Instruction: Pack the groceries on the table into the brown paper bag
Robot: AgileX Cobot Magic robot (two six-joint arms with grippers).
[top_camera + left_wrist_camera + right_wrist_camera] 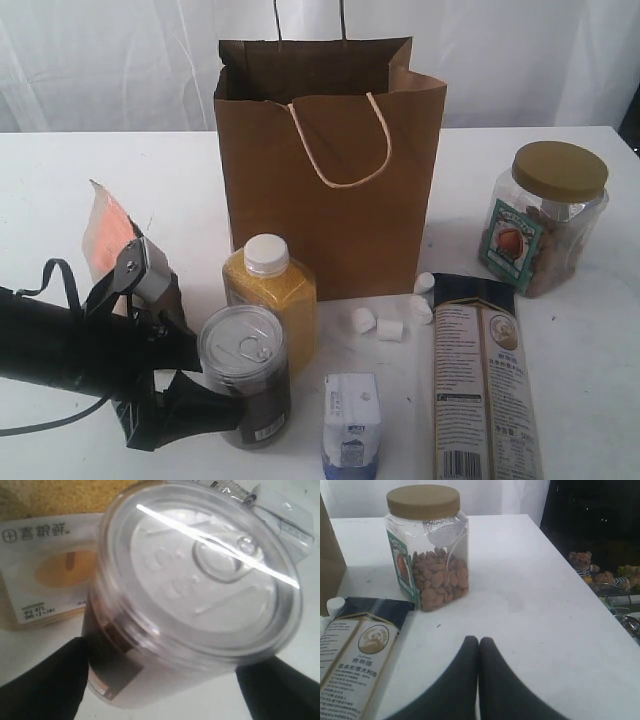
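Note:
The silver pull-tab can (245, 375) (200, 580) stands on the table (100, 160) at the front left. My left gripper (200, 365) (160, 680) is shut on its sides, one black finger on each flank. Close behind it is the yellow white-capped bottle (268, 285) (45, 580). The brown paper bag (330, 200) stands upright and open at the back middle. The brown-orange pouch (108, 235), white-blue carton (352, 420), dark-topped packet (485, 390) (360, 655), marshmallows (390, 325) and gold-lidded jar (545, 220) (427, 550) lie around it. My right gripper (479, 641) is shut and empty, above bare table near the jar.
A white curtain (120, 60) hangs behind the table. In the right wrist view the table's far edge (560, 550) borders a dark area with small teddy bears (582, 565). A black cable (55, 275) loops over my left arm.

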